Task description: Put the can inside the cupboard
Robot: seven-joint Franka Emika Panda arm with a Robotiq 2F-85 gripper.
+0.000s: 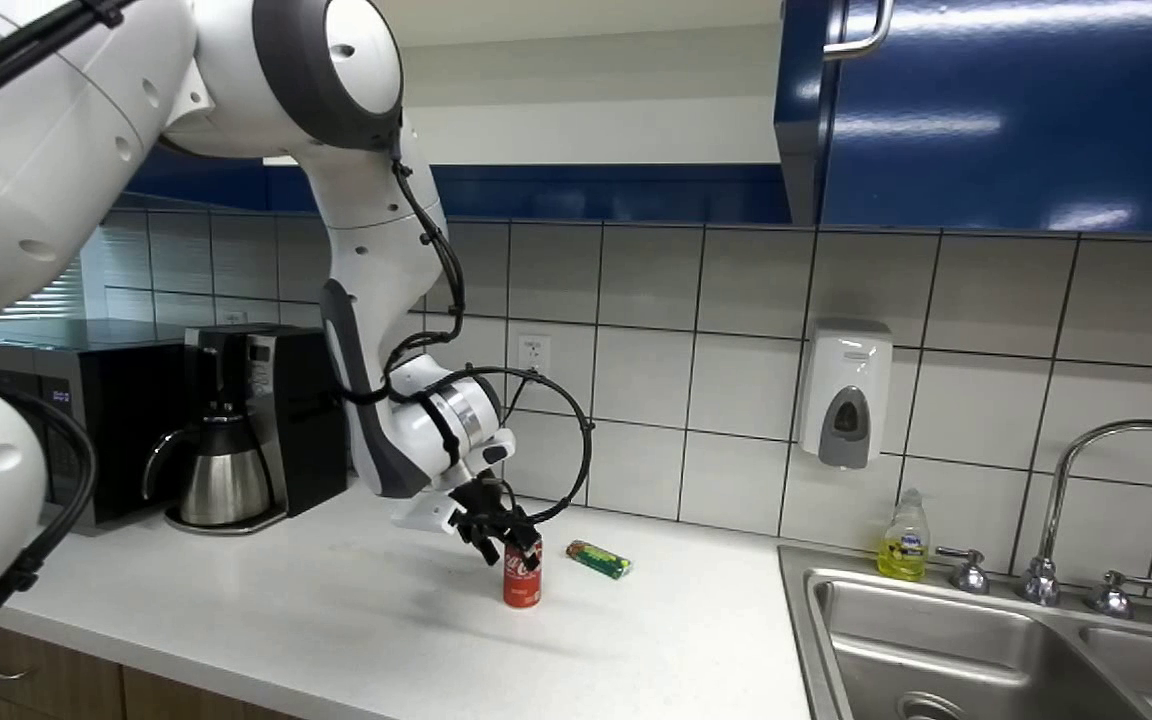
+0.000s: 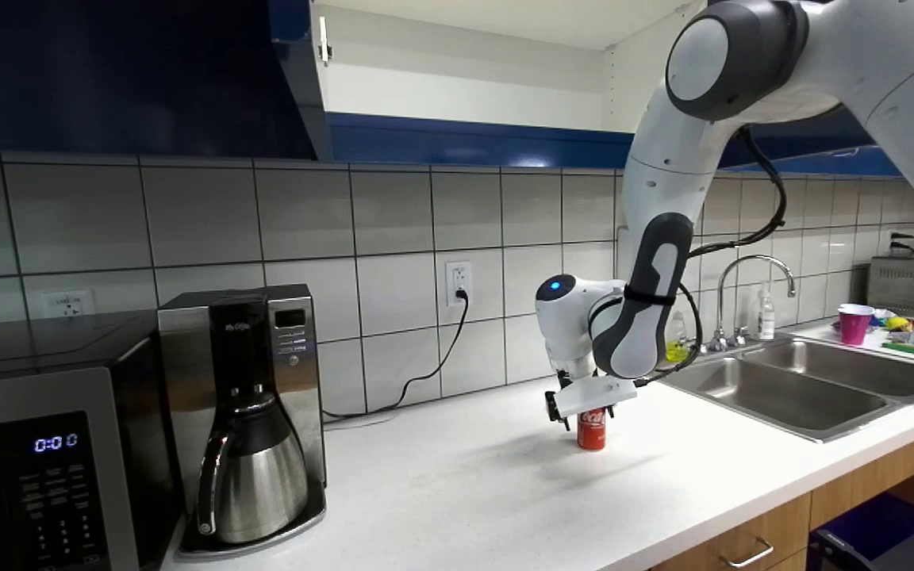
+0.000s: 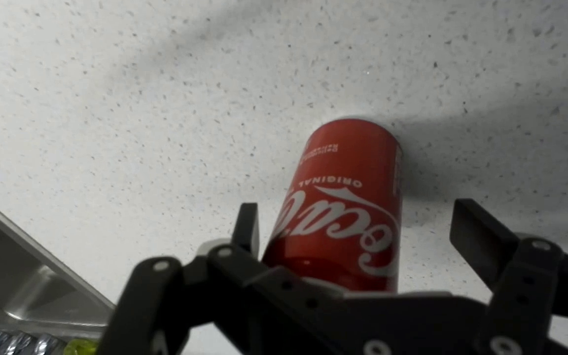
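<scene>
The gripper (image 3: pixel 355 222) angles down over the can (image 3: pixel 343 207), its fingers (image 3: pixel 481 236) apart, one to each side. In the wrist view the can is just beside the finger on the left of the picture, with a wider gap to the one on the right; whether the nearer finger touches it, I cannot tell. The can is red with white lettering and stands upright on the counter (image 1: pixel 386 620), its top hidden behind the gripper.

The counter is white with grey specks. In an exterior view a green packet (image 1: pixel 598 559) lies on it near the can, toward the tiled wall (image 1: pixel 736 390). Along from there is the steel sink (image 1: pixel 808 620), with a faucet (image 1: pixel 1041 580) and a soap bottle (image 1: pixel 903 545) at its back edge and a dispenser (image 1: pixel 846 390) on the tiles above. Well apart from the can, on the side away from the sink, a coffee maker (image 2: pixel 239 357) stands beside a microwave (image 2: pixel 60 476) whose display reads 0:00.

Past the sink, in an exterior view, is a pink cup (image 2: pixel 854 327). Above the counter, in both exterior views, hangs the blue cupboard (image 1: pixel 616 190), its white inside showing.
</scene>
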